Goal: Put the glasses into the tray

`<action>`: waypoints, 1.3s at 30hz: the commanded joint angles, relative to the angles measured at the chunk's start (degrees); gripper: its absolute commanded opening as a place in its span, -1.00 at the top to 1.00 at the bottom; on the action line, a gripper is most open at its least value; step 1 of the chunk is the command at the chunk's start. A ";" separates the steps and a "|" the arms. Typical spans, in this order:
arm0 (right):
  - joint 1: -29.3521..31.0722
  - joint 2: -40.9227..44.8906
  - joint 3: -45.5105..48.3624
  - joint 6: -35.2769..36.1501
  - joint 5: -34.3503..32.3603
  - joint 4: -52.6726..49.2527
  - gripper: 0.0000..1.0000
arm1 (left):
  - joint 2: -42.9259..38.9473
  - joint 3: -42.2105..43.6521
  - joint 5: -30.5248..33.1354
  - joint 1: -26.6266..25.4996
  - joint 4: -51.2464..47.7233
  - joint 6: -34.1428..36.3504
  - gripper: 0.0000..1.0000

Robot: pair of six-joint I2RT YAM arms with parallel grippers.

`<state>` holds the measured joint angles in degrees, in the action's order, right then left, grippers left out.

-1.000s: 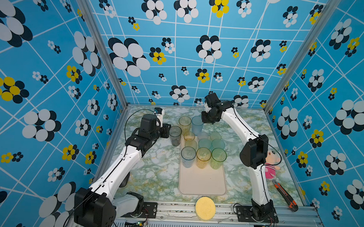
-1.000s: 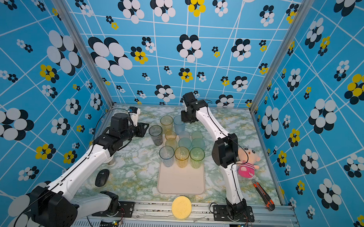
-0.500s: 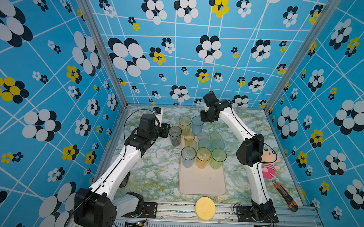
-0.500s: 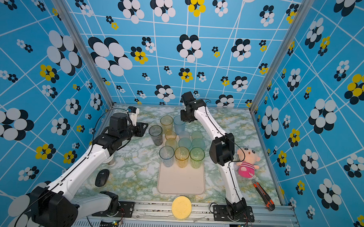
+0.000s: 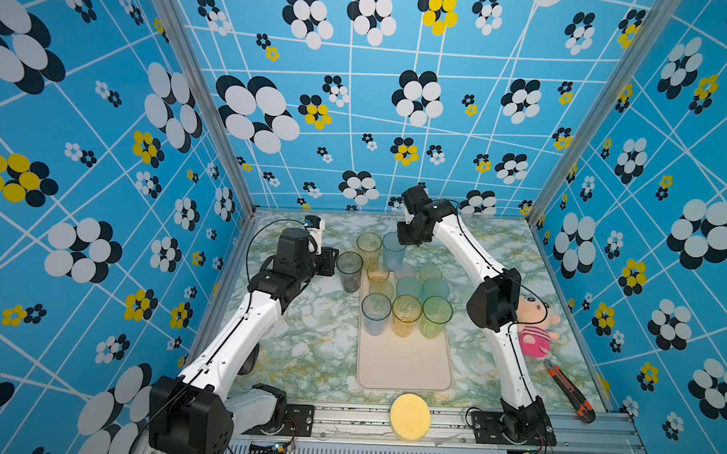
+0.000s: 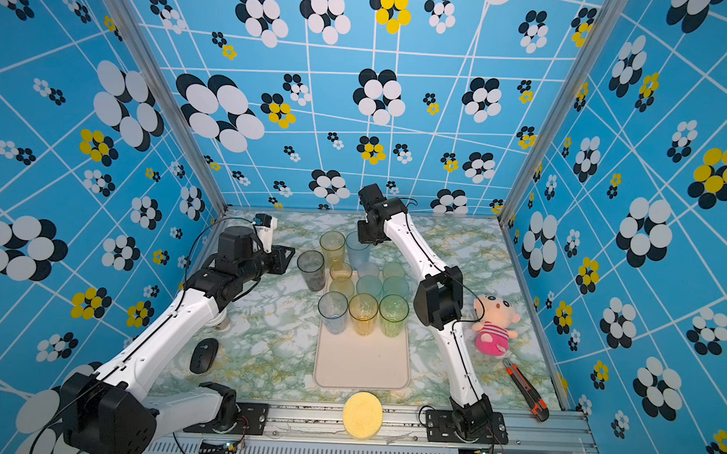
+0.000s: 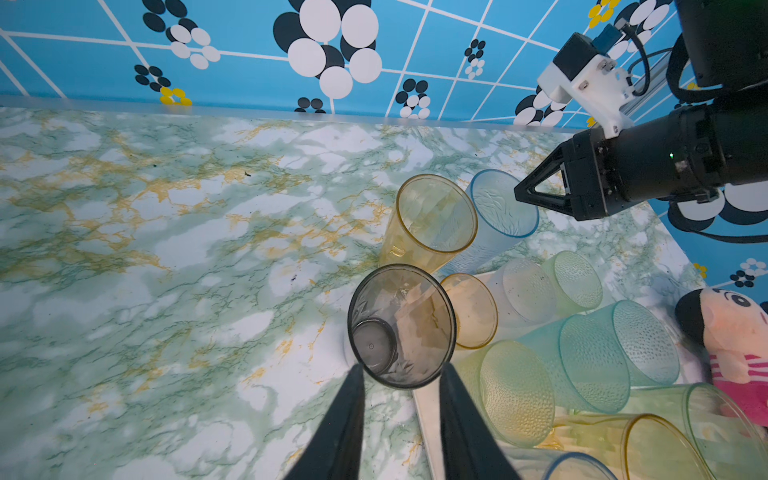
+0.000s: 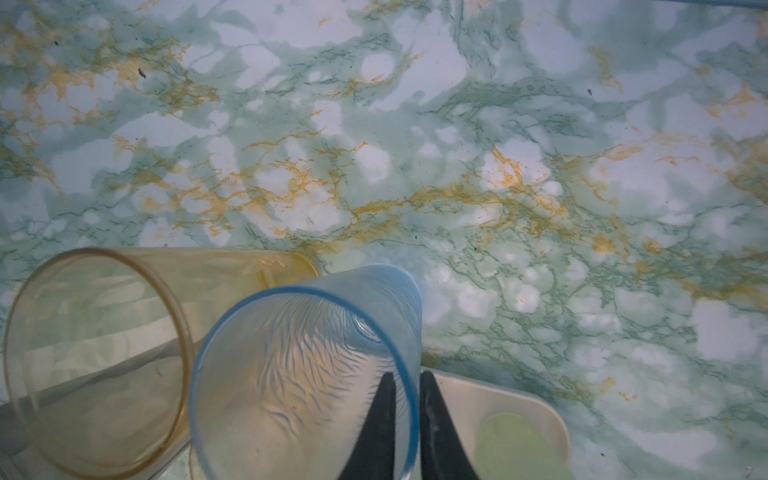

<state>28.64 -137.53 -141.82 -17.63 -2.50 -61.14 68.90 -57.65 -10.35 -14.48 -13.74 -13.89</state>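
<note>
The pale cream tray [image 5: 405, 362] lies in the middle of the table. Several glasses stand at its far end, with a blue, an amber and a green one [image 5: 436, 316] in the front row. My right gripper [image 8: 402, 376] pinches the rim of a pale blue glass [image 8: 299, 374] at the tray's far edge, one finger inside and one outside. A tall amber glass [image 8: 95, 353] stands right beside it. My left gripper [image 7: 402, 370] hovers near a smoky grey glass [image 7: 401, 328] just left of the tray's far corner.
A yellow round sponge [image 5: 410, 417] sits on the front rail. At the right, beside my right arm, are a pink plush toy [image 5: 533, 325] and an orange utility knife [image 5: 568, 387]. A black computer mouse [image 6: 203, 355] lies at the left front. Patterned walls enclose three sides.
My right gripper's fingers have closed in on the pale blue glass's rim, and that arm's elbow has shifted slightly left. My left arm and the grey glass have not moved.
</note>
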 commanded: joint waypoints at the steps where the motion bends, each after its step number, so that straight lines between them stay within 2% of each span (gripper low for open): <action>1: 0.36 -1.51 -1.53 -0.57 -0.74 -1.43 0.73 | -0.68 0.87 -0.90 0.72 -0.50 0.97 0.35; 9: 0.78 -1.34 -1.42 0.57 -3.59 -1.79 0.94 | -0.26 0.69 -1.24 0.68 -0.76 1.06 0.36; 18: 1.15 1.15 -0.59 1.52 -5.90 -0.35 1.00 | 0.18 0.52 -1.51 0.70 -1.37 1.32 0.36; 32: 0.89 12.47 10.69 2.81 -9.75 6.95 1.00 | 1.40 0.26 -2.44 0.60 -1.91 1.76 0.37; 39: -1.50 20.73 16.86 3.69 -9.37 9.79 1.00 | 3.03 -0.94 -3.10 0.17 -2.60 1.70 0.37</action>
<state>28.69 -121.54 -126.76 -14.98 -10.90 -54.11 71.11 -57.45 -12.27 -14.26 -15.14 -13.30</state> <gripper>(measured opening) 0.064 0.315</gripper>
